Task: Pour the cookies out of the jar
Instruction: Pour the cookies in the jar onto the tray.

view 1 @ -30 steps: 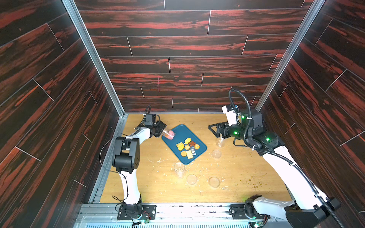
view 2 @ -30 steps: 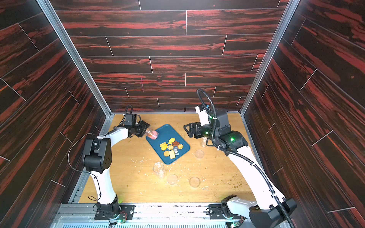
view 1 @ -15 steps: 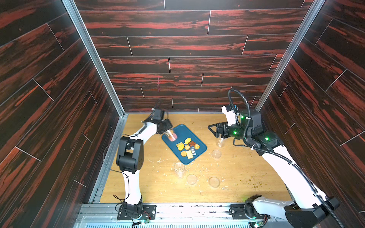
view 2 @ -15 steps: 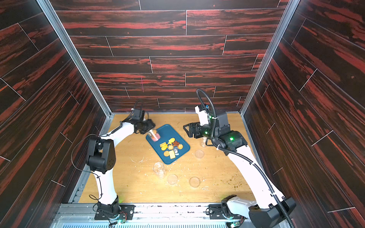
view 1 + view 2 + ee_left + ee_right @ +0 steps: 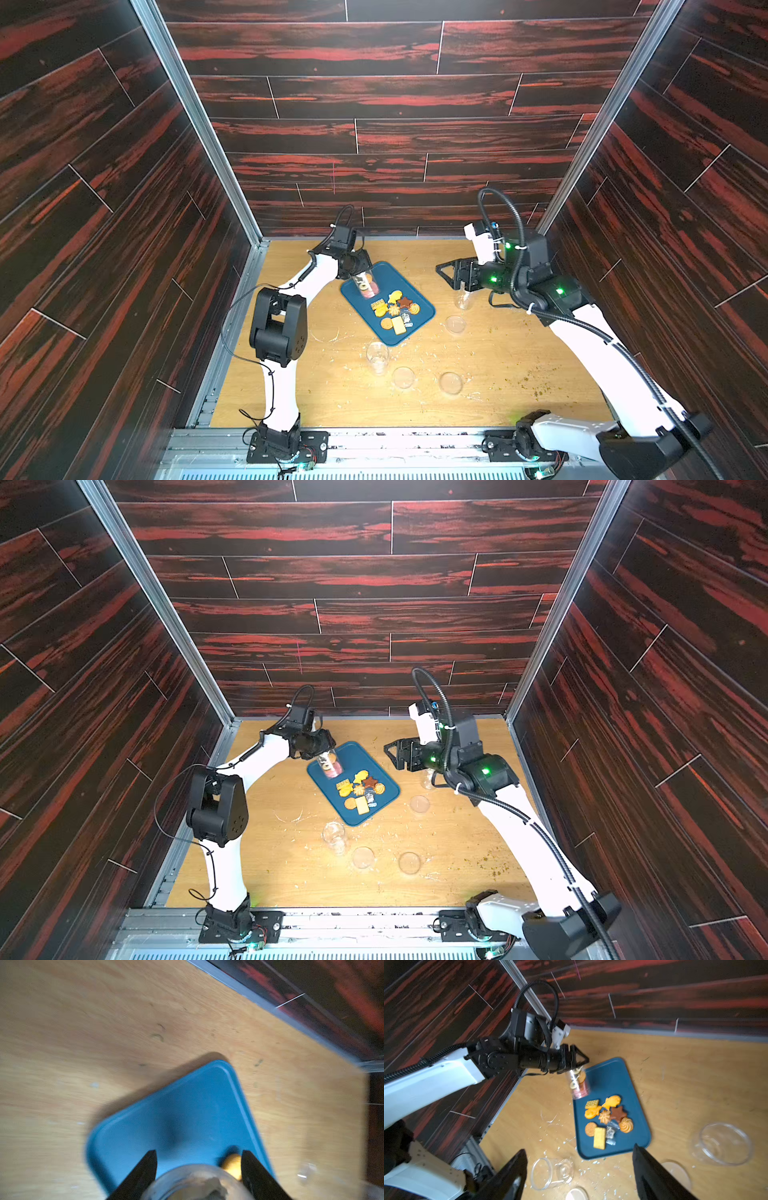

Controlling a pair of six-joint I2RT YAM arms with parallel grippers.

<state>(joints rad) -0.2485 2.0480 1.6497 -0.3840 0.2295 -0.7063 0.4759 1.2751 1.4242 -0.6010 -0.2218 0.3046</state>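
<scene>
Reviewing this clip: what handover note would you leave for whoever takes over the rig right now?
Left gripper: shut on the jar, which is tipped over the blue tray.
Right gripper: open, holding nothing, above the table beside the tray.
Done: several cookies lie on the tray.
Left: a few more, pink rounds among them, sit inside the jar; they need pouring out.
</scene>
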